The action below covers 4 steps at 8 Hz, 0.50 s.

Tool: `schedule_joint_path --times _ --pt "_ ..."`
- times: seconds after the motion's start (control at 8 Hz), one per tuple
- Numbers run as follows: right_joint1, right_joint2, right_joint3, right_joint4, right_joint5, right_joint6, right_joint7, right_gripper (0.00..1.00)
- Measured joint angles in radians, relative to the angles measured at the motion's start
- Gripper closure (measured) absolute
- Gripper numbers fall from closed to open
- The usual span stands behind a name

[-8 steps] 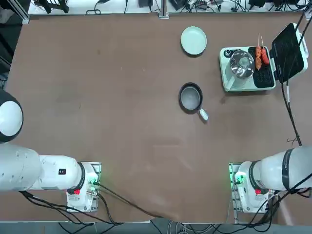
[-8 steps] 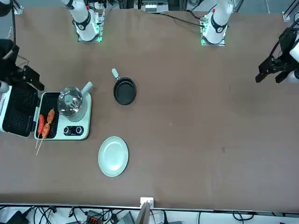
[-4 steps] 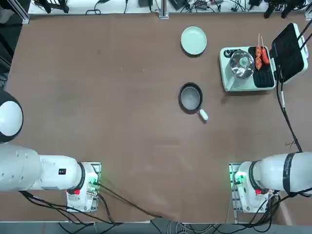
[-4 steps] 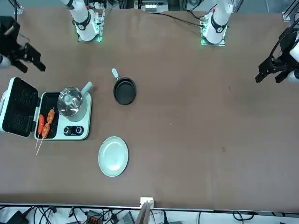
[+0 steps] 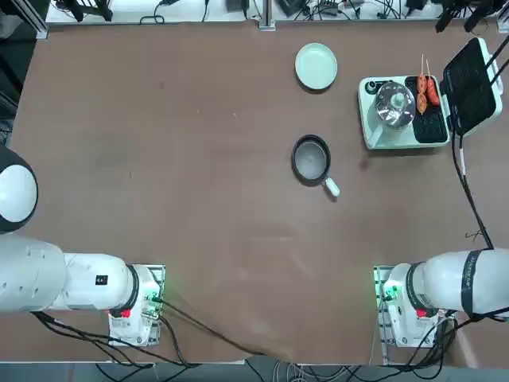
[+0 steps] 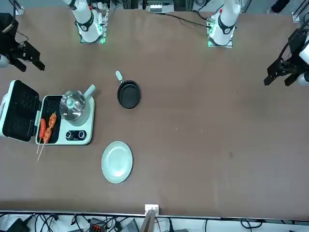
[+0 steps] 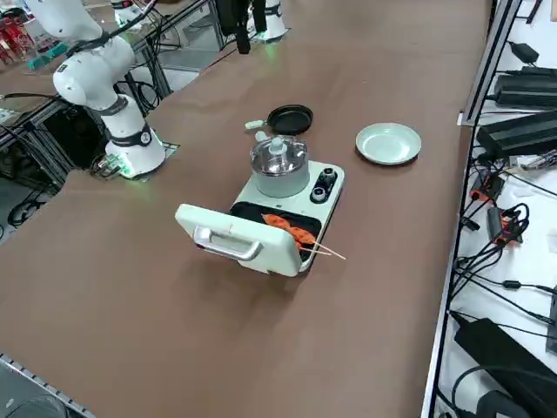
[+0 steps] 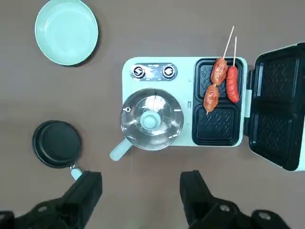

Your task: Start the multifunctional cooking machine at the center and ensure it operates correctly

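The multifunctional cooking machine [image 8: 152, 71] is a mint-green box at the table's right side. It carries two small knobs [image 8: 138, 71], a glass-lidded pot [image 8: 150, 119] and a black grill plate with skewered sausages [image 8: 219, 83]. Its black-lined lid [image 8: 276, 105] lies folded open. The machine also shows in the top view [image 5: 398, 131], front view [image 6: 72, 137] and side view [image 7: 326, 187]. My right gripper [image 8: 140, 188] hangs high above the machine, open and touching nothing. It shows near the frame edge in the front view [image 6: 26, 58] and top view [image 5: 461, 12].
A small dark frying pan [image 5: 310, 157] with a white handle sits near the table's middle. A round pale green plate [image 5: 316, 65] lies at the far side, left of the machine. A black cable [image 5: 469, 183] trails along the table's right side.
My right gripper, which hung in front of the open lid, has moved aside, so the whole lid now shows. Its fingers have stayed open. Nothing on the table moved.
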Motion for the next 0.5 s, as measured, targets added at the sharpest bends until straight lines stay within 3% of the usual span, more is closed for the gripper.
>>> schedule_joint_path --times 0.5 --pt "0.0 0.016 0.004 0.028 -0.002 -0.005 -0.001 0.0"
